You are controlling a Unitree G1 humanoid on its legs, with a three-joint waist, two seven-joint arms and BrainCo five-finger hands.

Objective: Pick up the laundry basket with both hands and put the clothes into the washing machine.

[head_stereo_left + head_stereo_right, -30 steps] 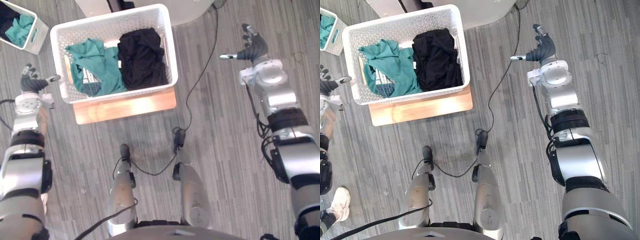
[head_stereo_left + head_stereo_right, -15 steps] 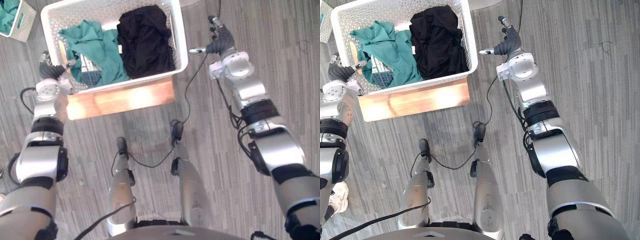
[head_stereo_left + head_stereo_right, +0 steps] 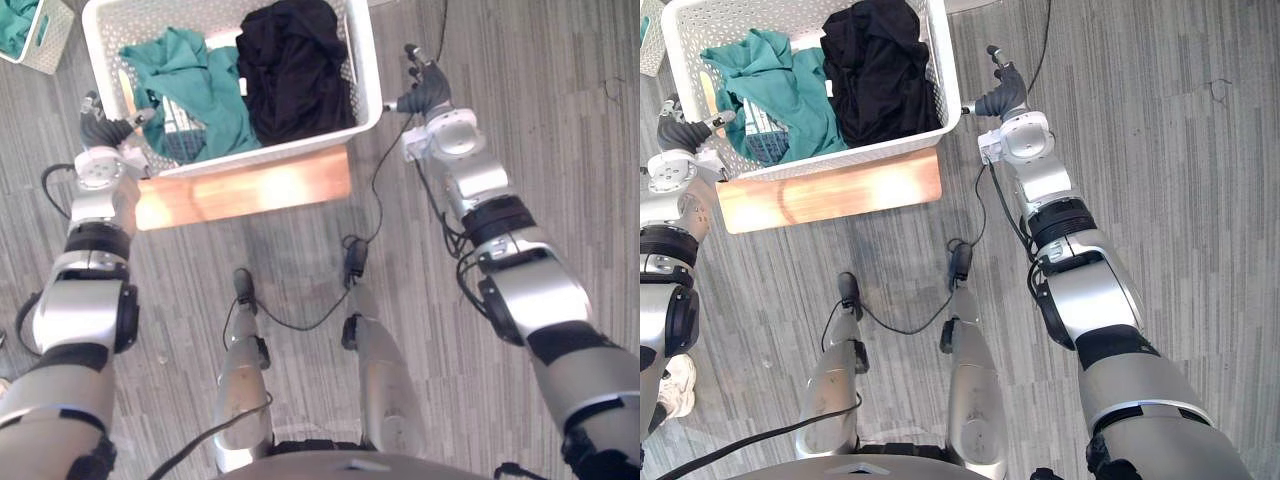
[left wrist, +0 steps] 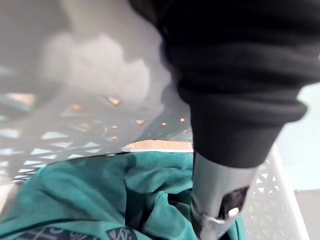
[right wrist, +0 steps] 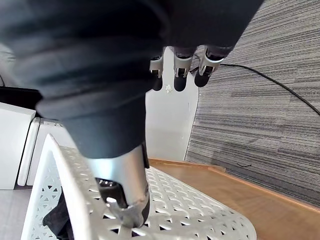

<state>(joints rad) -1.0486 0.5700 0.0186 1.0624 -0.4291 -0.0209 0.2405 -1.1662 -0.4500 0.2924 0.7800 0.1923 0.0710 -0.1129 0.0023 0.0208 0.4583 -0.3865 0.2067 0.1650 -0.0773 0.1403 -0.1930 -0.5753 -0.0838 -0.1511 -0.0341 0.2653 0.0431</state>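
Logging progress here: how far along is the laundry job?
Done: left hand and right hand sit at opposite sides of the white basket. In hand: getting a grip; the right hand's fingers are straight. Left: lifting the basket off the wooden stand with the teal clothes and black clothes inside.

Your laundry basket (image 3: 270, 152) is a white rectangular plastic one with perforated walls and an open top. It stands upright on the wooden board (image 3: 245, 190), covering the board's far part and leaving a strip of bare wood along the near edge. Its right corner reaches past the board's right end. You have two pieces of clothing inside. A teal garment (image 3: 190, 80) lies crumpled in the half over the board's left end, spread up against the near wall. A black garment (image 3: 295, 65) is bunched in a heap in the half over the board's right end, touching the teal one along the middle.
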